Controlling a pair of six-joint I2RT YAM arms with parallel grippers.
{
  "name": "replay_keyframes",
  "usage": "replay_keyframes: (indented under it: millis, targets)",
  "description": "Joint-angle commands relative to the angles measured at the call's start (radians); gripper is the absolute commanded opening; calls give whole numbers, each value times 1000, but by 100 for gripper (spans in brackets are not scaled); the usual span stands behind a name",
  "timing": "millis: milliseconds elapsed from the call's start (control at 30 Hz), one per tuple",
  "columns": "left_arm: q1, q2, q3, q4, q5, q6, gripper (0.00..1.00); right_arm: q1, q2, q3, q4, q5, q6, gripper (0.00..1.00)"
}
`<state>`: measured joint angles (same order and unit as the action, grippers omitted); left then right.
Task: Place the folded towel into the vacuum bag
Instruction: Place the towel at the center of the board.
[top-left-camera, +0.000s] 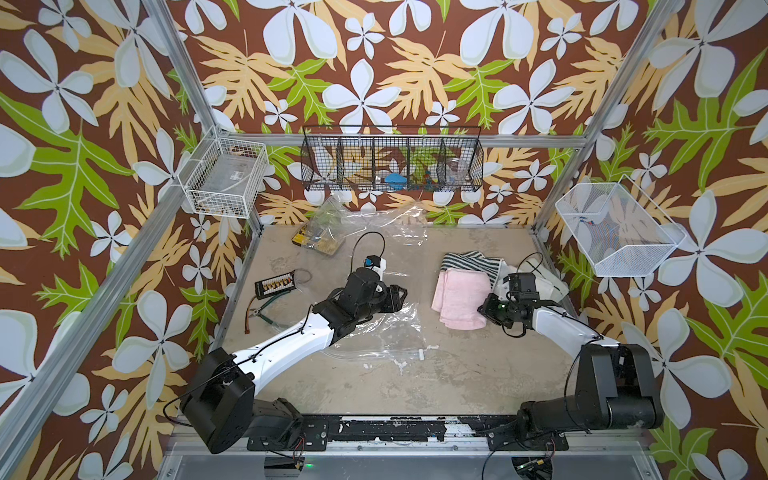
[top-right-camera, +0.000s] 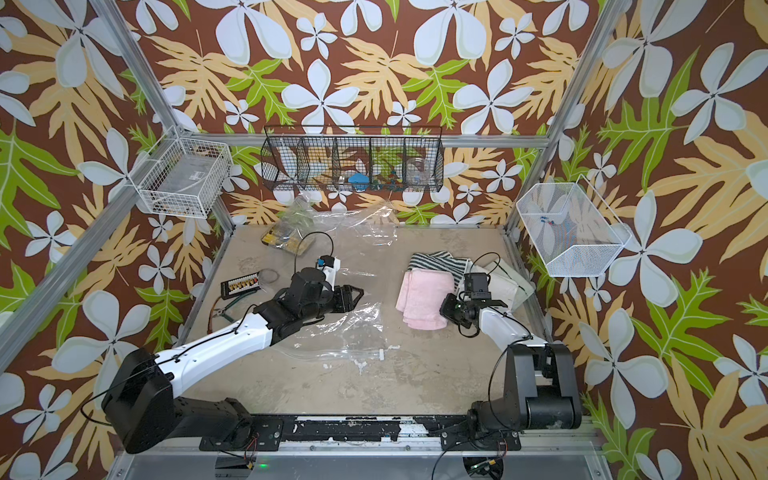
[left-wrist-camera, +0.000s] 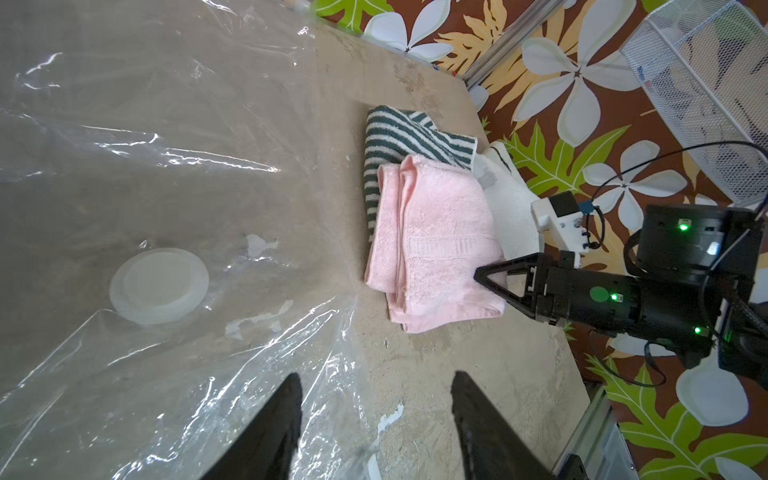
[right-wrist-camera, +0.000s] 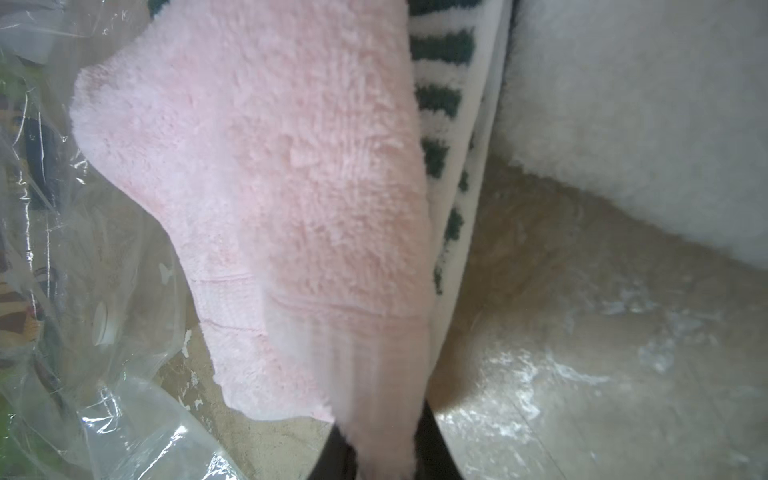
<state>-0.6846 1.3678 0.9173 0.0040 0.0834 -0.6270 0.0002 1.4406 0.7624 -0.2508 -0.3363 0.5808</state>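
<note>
The folded pink towel (top-left-camera: 459, 297) (top-right-camera: 424, 299) (left-wrist-camera: 436, 245) lies on the table at the right, partly on a striped towel (top-left-camera: 469, 259). My right gripper (top-left-camera: 481, 309) (left-wrist-camera: 478, 276) (right-wrist-camera: 382, 440) is at the towel's near right edge, shut on a fold of pink cloth. The vacuum bag (top-left-camera: 386, 332) (top-right-camera: 345, 328) (left-wrist-camera: 145, 166) lies flat in the middle of the table, with its round white valve cap (left-wrist-camera: 159, 286) showing through the plastic. My left gripper (top-left-camera: 397, 297) (left-wrist-camera: 376, 376) hovers open above the bag's right edge, holding nothing.
A white towel (top-left-camera: 548, 282) lies behind the right gripper. At the left are a patch panel (top-left-camera: 274, 284), pliers (top-left-camera: 266, 311) and a bagged yellow box (top-left-camera: 316, 241). Wire baskets (top-left-camera: 392, 162) hang on the walls. A small white slider (top-left-camera: 422, 354) sits by the bag's near edge.
</note>
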Motion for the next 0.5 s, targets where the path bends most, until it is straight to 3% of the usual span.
replay_keyframes:
  millis: [0, 133, 267, 467]
  targets:
    - [-4, -14, 5, 15, -8, 8, 59, -3, 4, 24, -6, 95, -56, 45]
    - [-4, -20, -3, 13, -18, 11, 59, 0, -43, 20, -50, 189, -71, 63]
    - [-4, 1, -3, 26, 2, 1, 59, 6, -67, -20, -45, 151, -64, 68]
    - [-14, 12, 6, 33, 3, -2, 59, 43, 23, -52, 5, 129, -55, 72]
